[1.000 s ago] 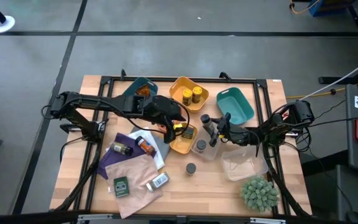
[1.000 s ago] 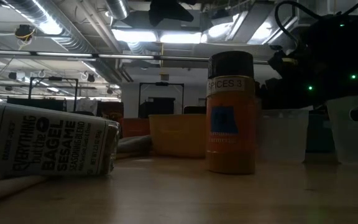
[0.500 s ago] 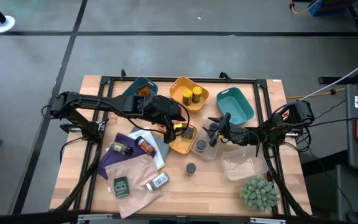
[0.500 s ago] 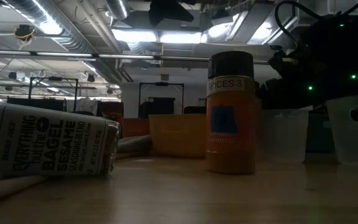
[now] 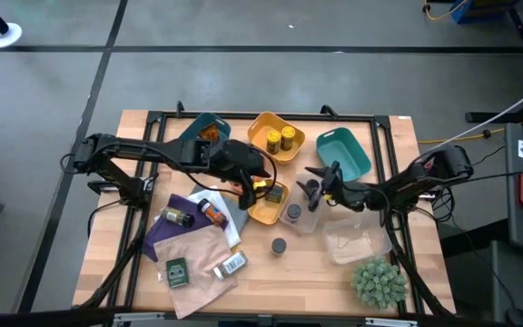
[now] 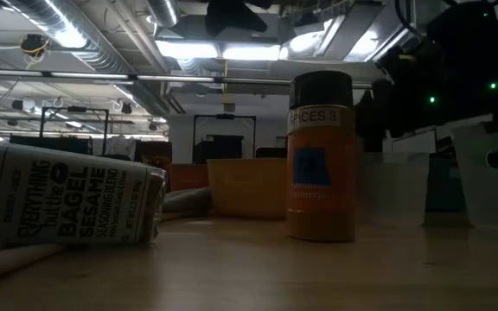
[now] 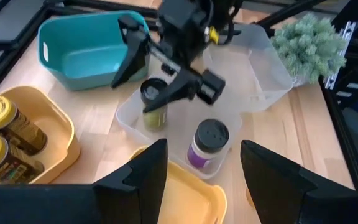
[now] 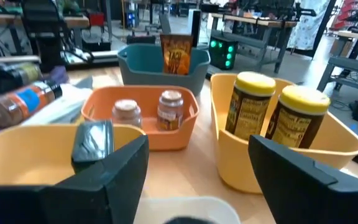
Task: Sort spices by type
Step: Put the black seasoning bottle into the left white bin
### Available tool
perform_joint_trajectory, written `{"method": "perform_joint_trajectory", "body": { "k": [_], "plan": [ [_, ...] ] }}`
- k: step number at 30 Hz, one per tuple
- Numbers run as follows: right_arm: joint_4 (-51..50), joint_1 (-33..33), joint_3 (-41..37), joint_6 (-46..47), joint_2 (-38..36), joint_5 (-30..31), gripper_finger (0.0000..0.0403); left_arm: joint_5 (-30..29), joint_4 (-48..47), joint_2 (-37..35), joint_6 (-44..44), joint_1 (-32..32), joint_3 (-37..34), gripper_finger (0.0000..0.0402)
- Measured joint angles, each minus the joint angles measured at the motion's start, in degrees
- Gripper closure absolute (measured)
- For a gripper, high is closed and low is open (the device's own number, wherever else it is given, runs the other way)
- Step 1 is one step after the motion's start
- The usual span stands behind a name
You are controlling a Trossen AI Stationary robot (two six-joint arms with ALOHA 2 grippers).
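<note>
The right gripper (image 5: pixel 314 182) hangs just above the clear tray (image 5: pixel 300 218) that sits at the middle of the table (image 5: pixel 134 136), and its two fingers stand spread apart with nothing between them. In the left wrist view that same gripper (image 7: pixel 157 68) shows its fingers splayed to either side of a dark-lidded jar (image 7: pixel 153 102), which stands upright inside the clear tray (image 7: pixel 129 121); the fingers are near the jar's lid but whether they touch it cannot be told. Beside that jar in the same tray stands a grey-lidded jar (image 7: pixel 207 142) with a purple label. The left gripper (image 5: pixel 260 181) waits over the small yellow tray (image 5: pixel 263 214) just to the left of the clear tray, its fingers parted and holding nothing. Behind the clear tray, a larger yellow tray (image 5: pixel 271 125) holds two dark jars with yellow lids (image 5: pixel 280 138), and a teal tray (image 5: pixel 345 154) lies to the right of it. Well to the left of the clear tray, an amber-orange jar (image 5: pixel 212 211), a dark jar (image 5: pixel 176 217), a green packet (image 5: pixel 177 272) and a white-labelled jar (image 5: pixel 232 264) lie on a purple cloth (image 5: pixel 162 232) and a pale pink cloth. A lone dark-lidded jar (image 5: pixel 279 246) stands on the bare table just in front of the clear tray.
</note>
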Motion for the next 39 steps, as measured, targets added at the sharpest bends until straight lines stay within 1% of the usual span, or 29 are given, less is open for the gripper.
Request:
{"method": "perform_joint_trajectory", "body": {
  "k": [3, 6, 8, 10, 12, 15, 18, 21, 24, 25, 27, 29, 32, 34, 39],
  "plan": [
    [-1.1, 0.0, 0.0, 0.0, -3.2, -1.6, 0.0127, 0.0, -0.8, 0.0, -0.3, 0.0, 0.0, 0.0215],
    [-1.4, 0.1, 0.0, -0.1, -7.1, -6.4, 0.0127, 0.0, -2.3, -1.1, -2.5, 0.1, 0.0, 0.0215],
    [-2.0, 0.1, 0.0, -0.8, -10.0, -9.8, 0.0127, -0.5, -4.3, -2.8, -2.3, 0.2, 0.0, 0.0215],
    [-2.4, 0.1, 0.0, -1.9, -12.9, -12.6, 0.0127, -2.7, -6.1, -4.9, -2.2, -0.6, 0.0, 0.0215],
    [-3.7, 0.1, 0.6, -2.9, -15.6, -15.0, 0.0127, -6.4, -7.8, -6.9, -2.1, -1.9, 0.0, 0.0215],
    [-11.2, 0.1, 4.2, -3.5, -19.0, -18.3, 0.0127, -11.2, -10.7, -9.2, -2.3, -4.6, 0.0, 0.0215],
    [-26.6, 0.1, 11.3, -5.0, -20.6, -22.2, 0.0127, -14.7, -13.8, -10.5, -3.1, -7.8, 0.0, 0.0215],
    [-47.2, 0.1, 21.3, -6.0, -20.0, -26.2, 0.0127, -17.6, -16.1, -10.6, -4.4, -11.1, 0.0, 0.0215],
    [-65.8, 0.1, 31.4, -5.9, -17.4, -31.4, 0.0127, -19.5, -17.0, -10.3, -4.6, -13.6, 0.0, 0.0215],
    [-70.8, 0.1, 34.2, -5.9, -16.5, -33.7, 0.0127, -20.0, -17.0, -10.3, -4.7, -14.2, 0.0, 0.0215],
    [-77.4, 0.1, 39.1, -5.8, -14.3, -39.0, 0.0127, -20.5, -17.1, -10.2, -5.1, -15.2, 0.0, 0.0215],
    [-81.1, 0.9, 42.4, -5.8, -12.4, -43.6, 0.0127, -20.6, -17.1, -10.2, -5.6, -15.6, 0.0, 0.0215],
    [-81.9, 3.3, 45.3, -6.0, -9.9, -47.0, 0.0127, -20.8, -17.2, -10.2, -5.6, -15.9, 0.0, 0.0215],
    [-81.8, 5.0, 46.6, -6.8, -8.5, -48.0, 0.0127, -20.8, -17.3, -10.2, -5.6, -16.0, 0.0, 0.0215],
    [-81.3, 9.3, 47.6, -7.5, -5.4, -47.8, 0.0127, -20.9, -17.2, -10.2, -5.6, -15.9, 0.0, 0.0215]
  ]
}}
